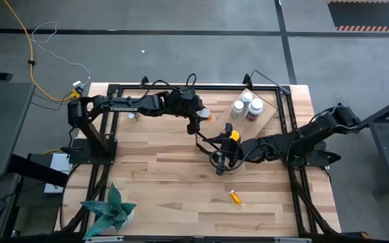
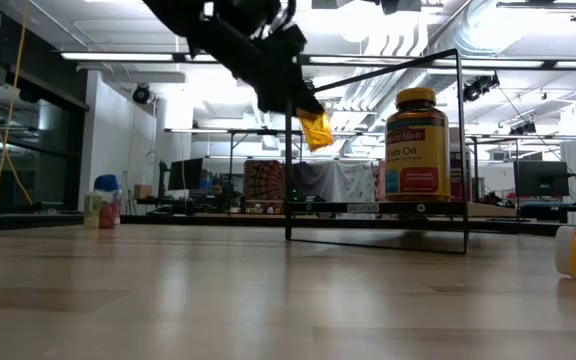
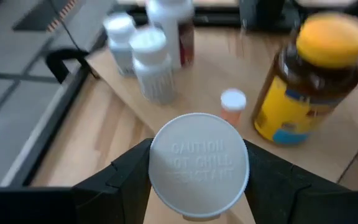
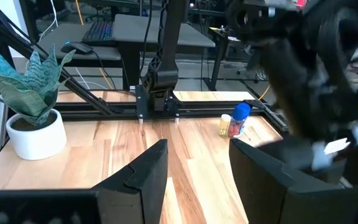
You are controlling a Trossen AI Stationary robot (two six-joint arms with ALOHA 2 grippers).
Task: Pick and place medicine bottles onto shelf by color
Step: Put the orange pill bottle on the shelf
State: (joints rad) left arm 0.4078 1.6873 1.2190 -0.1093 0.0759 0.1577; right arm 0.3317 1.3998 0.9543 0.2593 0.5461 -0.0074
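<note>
My left gripper (image 1: 200,118) is shut on a small orange medicine bottle (image 2: 315,130) with a white cap (image 3: 199,165), above the table beside the shelf (image 1: 267,111). On the shelf board stand an amber bottle with a yellow cap (image 3: 309,81), white bottles (image 3: 148,56) and a small orange bottle (image 3: 232,107), each on its base. My right gripper (image 4: 197,180) hangs open, with nothing between its fingers, near the table's middle (image 1: 220,162), on the near side of the amber bottle (image 1: 232,135). My left gripper pinches the small bottle between its two fingers, one on either side of the white cap (image 3: 166,180). The cap's top faces back toward the wrist. The fingers slant down from the table's left. The orange body (image 2: 318,135) sticks out tilted below the fingertips, lifted clear.
Another small orange bottle (image 1: 236,196) lies on its side on the table near the front edge. A blue bottle with other small bottles (image 4: 235,121) stands at the far left. A potted plant (image 1: 113,206) sits at the near left corner. The shelf's black wire frame (image 2: 458,150) rises above the board.
</note>
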